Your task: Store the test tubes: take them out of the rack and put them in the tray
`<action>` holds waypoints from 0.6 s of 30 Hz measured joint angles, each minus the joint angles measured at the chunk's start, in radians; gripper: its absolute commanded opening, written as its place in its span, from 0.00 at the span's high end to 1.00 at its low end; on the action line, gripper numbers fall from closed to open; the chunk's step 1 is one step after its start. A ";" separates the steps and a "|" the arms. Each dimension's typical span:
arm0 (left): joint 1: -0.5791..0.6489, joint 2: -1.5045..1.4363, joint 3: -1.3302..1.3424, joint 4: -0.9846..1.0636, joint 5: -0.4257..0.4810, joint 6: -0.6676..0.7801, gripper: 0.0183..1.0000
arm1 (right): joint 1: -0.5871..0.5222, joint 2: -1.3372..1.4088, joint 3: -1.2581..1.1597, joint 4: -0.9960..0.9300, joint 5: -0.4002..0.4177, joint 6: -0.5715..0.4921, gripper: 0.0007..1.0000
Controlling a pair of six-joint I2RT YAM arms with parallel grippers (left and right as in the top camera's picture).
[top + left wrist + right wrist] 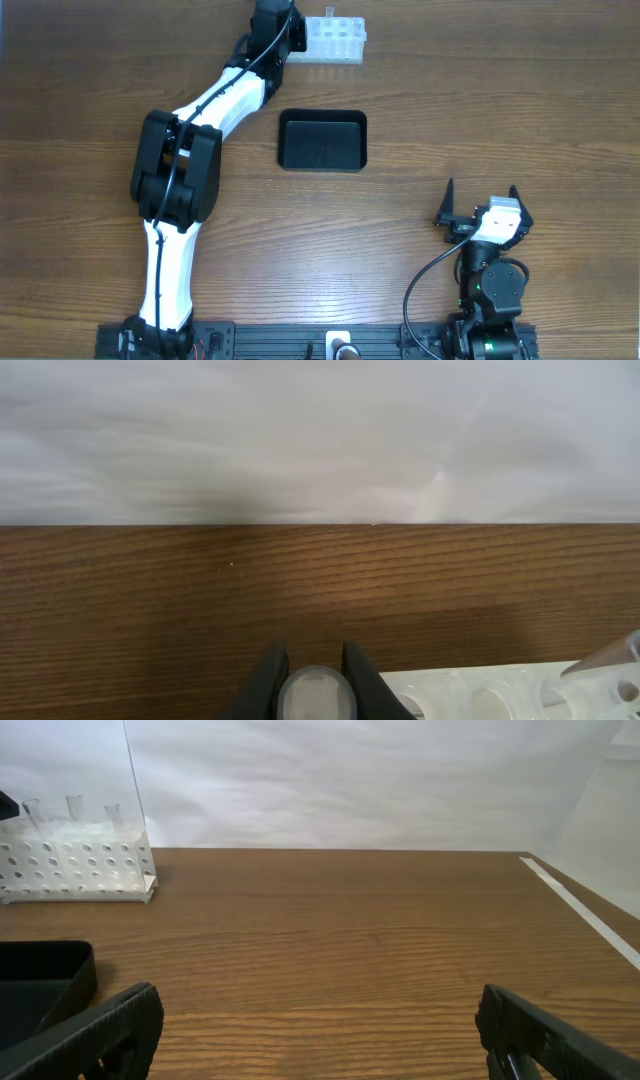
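The clear test tube rack (335,40) stands at the table's far edge, with a few tubes (75,808) upright in it. My left gripper (290,35) is at the rack's left end. In its wrist view the left gripper (316,678) is shut on a clear test tube (317,698), seen from its round top, just beside the rack (500,695). The black tray (322,140) lies in the middle of the table, empty. My right gripper (480,205) hovers near its base at the front right, open and holding nothing.
Bare wooden table (500,90) spreads between the tray and the right arm. A white wall (320,430) rises just behind the table's far edge. A pale strip (580,910) runs along the table's right side.
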 measured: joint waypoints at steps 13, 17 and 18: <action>0.000 -0.034 0.000 -0.015 0.000 0.024 0.89 | 0.000 0.000 0.000 0.000 0.000 0.000 0.01; 0.000 -0.129 0.000 -0.044 0.000 0.051 0.90 | 0.000 0.000 0.000 0.000 0.000 0.000 0.01; 0.000 -0.166 0.000 -0.056 0.000 0.060 0.90 | 0.000 0.000 0.000 0.000 0.000 0.000 0.01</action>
